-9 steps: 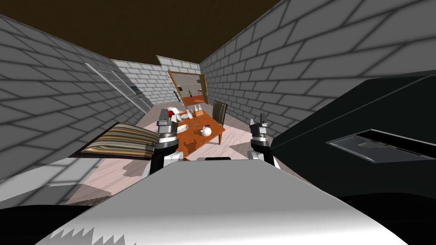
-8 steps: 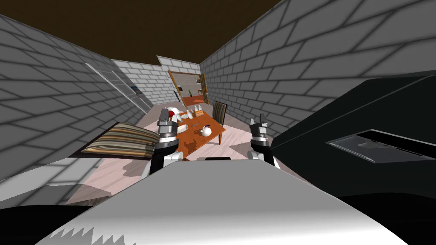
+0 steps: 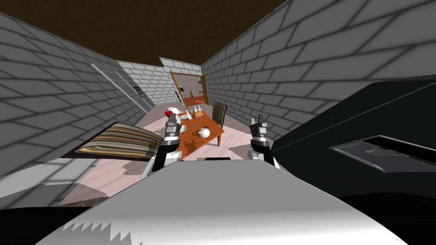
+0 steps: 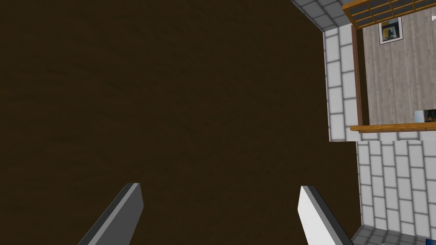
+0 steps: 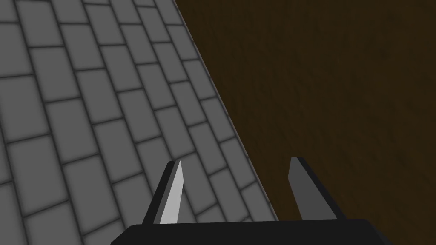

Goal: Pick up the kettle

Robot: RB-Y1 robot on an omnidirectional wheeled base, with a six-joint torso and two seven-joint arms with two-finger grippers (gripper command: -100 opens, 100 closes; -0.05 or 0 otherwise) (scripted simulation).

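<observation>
Change: left pincer (image 3: 172, 120) has shifted toward the right pincer (image 3: 258, 121); both have blades wide apart, empty.
Kettle (image 3: 205, 132): on table (image 3: 190, 143), well beyond the left pincer, so the reach is still to do.

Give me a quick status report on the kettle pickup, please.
Left gripper, right gripper open, empty, raised. Kettle upright on orange table ahead, untouched, apart from both. Chair beside table, seemingly off the path.

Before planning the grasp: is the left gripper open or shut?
Open. The left gripper has its two fingers standing wide apart in the left wrist view, nothing between them.
</observation>
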